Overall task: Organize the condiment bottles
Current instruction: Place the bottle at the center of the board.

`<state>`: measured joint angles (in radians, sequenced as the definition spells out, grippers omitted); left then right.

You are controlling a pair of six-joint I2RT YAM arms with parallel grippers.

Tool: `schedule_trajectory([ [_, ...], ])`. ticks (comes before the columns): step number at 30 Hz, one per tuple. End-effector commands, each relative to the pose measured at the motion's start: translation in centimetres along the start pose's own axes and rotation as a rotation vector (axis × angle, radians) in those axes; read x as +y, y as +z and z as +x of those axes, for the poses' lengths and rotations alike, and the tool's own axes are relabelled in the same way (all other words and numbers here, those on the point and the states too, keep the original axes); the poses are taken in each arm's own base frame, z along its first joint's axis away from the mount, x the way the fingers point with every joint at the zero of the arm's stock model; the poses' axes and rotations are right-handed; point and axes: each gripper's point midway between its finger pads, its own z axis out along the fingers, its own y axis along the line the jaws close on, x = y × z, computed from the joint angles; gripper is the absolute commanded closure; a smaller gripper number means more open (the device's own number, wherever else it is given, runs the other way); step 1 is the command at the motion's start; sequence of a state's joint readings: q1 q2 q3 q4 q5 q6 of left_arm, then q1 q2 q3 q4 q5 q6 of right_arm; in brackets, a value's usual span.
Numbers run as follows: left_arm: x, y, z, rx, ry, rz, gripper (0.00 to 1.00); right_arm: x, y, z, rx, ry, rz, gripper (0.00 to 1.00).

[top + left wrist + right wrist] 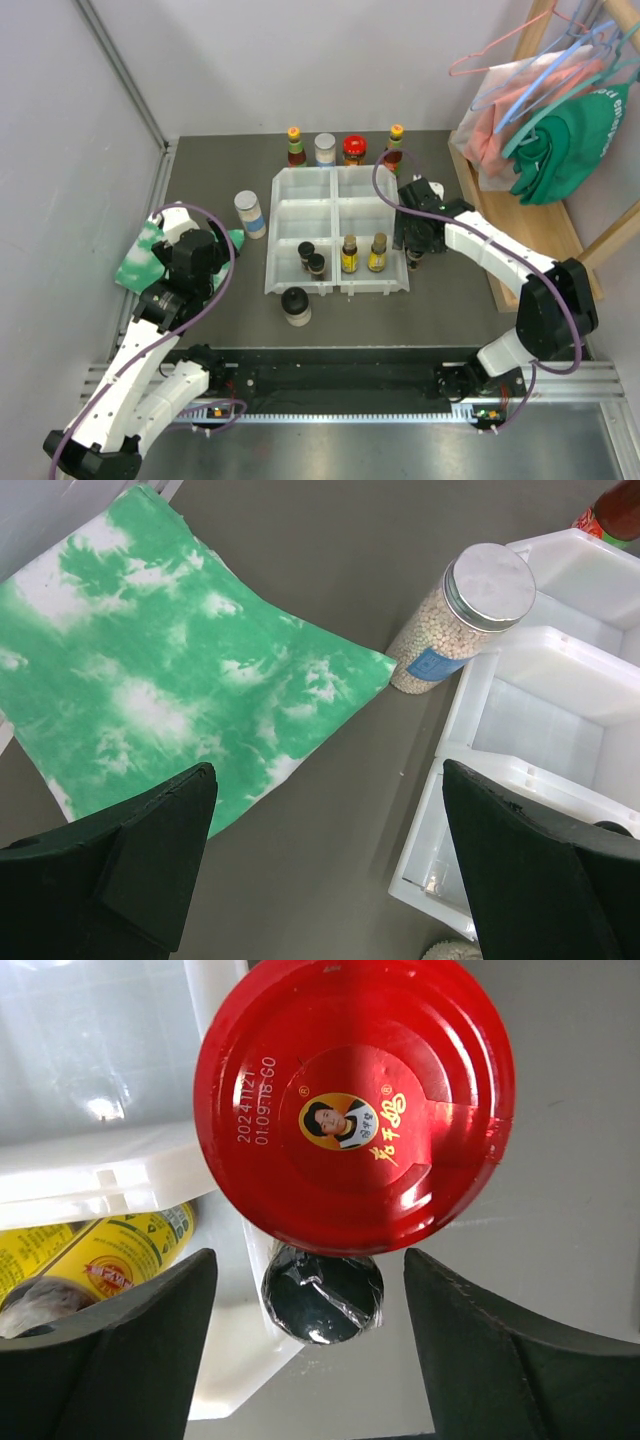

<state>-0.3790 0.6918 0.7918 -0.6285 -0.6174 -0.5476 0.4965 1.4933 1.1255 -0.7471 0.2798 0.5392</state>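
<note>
Most of the sorting was left to do. Well left of the tray (305, 195) lay the cloth (150, 670), running up to the wall rail. My left fingers (130, 860) hung released and empty over its near corner. Bare surface lay between them and the tray's left wall.

The clear jar (470, 610) stood just left of the tray, near its rim but outside it.

Inside the tray, only the front compartments were filled. Two dark jars (306, 250) were in the front-left one and two yellow bottles (349, 254) in the front-right one. Both back compartments were bare.

A black-capped jar (295, 303) waited just in front of the tray. The back row (325, 149) of four stood in a line behind it, unsorted.

Just right of the tray, my right fingers (130, 1360) stood apart on either side of a small black cap (322, 1295), with a gap showing on each side, so nothing was gripped yet. A red lid (355, 1105) sat close behind that cap, overlapping the tray's rim in my view.

I judged this side the tightest. The strip of surface right of the tray was narrow, and the rack (540, 225) closed it off further right.
</note>
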Motion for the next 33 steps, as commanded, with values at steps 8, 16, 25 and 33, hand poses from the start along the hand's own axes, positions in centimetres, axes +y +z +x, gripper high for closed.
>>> schedule_trajectory([
  [8, -0.4, 0.1, -1.0, -0.033, -0.010, 0.013, 0.01, 0.2, 0.1, -0.9, -0.045, 0.032, 0.024, 0.54],
  [16, -0.1, -0.2, -1.2, -0.042, -0.019, 0.011, 0.01, -0.5, -1.1, -0.9, -0.055, 0.030, 0.040, 0.91],
  [25, -0.1, -0.3, -1.3, -0.046, -0.019, 0.011, 0.01, -0.9, -5.0, -2.2, -0.122, 0.039, 0.009, 1.00],
  [33, -0.1, -0.8, -1.3, -0.032, -0.027, 0.019, 0.01, -0.6, -12.0, -5.5, -0.235, 0.013, -0.096, 1.00],
])
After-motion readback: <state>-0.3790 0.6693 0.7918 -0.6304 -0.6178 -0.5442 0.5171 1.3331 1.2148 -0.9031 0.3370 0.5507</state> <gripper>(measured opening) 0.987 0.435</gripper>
